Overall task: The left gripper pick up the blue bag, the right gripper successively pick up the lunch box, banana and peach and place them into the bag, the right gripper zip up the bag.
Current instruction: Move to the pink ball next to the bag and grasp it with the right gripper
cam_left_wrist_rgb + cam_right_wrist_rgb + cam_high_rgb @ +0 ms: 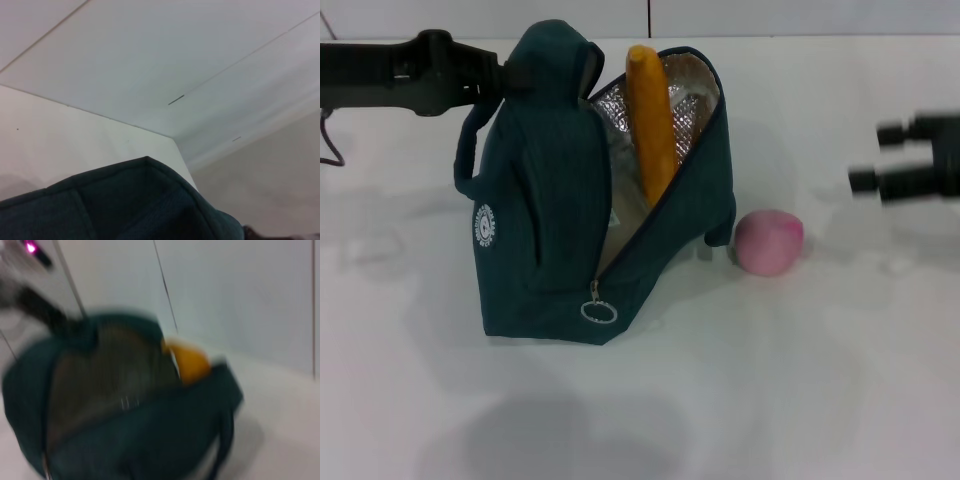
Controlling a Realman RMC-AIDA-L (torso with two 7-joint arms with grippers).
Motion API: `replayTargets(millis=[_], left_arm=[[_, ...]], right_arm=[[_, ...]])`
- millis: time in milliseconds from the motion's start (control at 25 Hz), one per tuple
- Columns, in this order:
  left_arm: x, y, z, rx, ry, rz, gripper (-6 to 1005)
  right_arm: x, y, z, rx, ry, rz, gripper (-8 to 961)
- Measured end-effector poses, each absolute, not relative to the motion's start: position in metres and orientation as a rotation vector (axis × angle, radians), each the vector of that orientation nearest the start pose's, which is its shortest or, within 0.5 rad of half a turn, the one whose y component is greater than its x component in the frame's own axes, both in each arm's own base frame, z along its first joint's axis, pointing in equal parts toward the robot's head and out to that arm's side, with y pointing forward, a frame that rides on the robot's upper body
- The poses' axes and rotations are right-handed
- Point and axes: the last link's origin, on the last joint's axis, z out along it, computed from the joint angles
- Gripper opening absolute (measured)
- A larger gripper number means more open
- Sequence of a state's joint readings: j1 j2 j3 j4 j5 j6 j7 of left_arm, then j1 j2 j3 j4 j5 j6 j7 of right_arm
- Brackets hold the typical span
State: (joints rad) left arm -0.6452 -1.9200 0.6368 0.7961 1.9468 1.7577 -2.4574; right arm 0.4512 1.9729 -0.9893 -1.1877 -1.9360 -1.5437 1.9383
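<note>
- My left gripper [498, 85] sits at the end of a matte black arm, a long rounded housing that swells into a thicker knuckle before narrowing toward the tip.
- That left arm has soft, moulded contours with a slight sheen along the upper edge.
- A thin dark cable hangs in a loop beneath the left arm near the picture's edge.
- My right gripper [872, 158] is black as well, with two stubby, blocky jaws projecting from a broader black body.
- The right jaws have squared ends and look blurred in the head view.
- In the right wrist view, my left arm [30, 302] appears as a dark shape, its details too smeared to read.
</note>
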Motion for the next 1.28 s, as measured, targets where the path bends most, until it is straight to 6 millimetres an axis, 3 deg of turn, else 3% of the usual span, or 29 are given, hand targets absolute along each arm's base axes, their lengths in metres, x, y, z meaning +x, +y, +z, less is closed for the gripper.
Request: replayTargets(millis=[200, 400, 600, 1000, 1160, 1280], left_arm=[[-0.216, 0.368, 0.094, -2.492, -1.71, -0.877, 32], [-0.215, 0.369, 0.093, -2.496, -1.705, -0.879, 32], [-0.215, 0.369, 0.093, -2.501, -1.695, -0.88, 32], [-0.214, 0.369, 0.092, -2.502, -1.696, -0.881, 32], [-0.214, 0.369, 0.092, -2.503, -1.693, -0.881, 32], [-0.214, 0.369, 0.092, -2.505, -1.691, -0.881, 32]], right_arm=[[0.239, 0.345, 0.057, -2.722, 0.731, 0.338, 854], [0.244, 0.352, 0.04, -2.73, 0.741, 0.338, 854], [0.238, 0.363, 0.018, -2.764, 0.724, 0.339, 855], [0.225, 0.369, -0.026, -2.831, 0.563, 0.137, 855], [0.221, 0.37, -0.034, -2.835, 0.487, 0.092, 854], [0.22, 0.371, -0.037, -2.829, 0.46, 0.081, 789]])
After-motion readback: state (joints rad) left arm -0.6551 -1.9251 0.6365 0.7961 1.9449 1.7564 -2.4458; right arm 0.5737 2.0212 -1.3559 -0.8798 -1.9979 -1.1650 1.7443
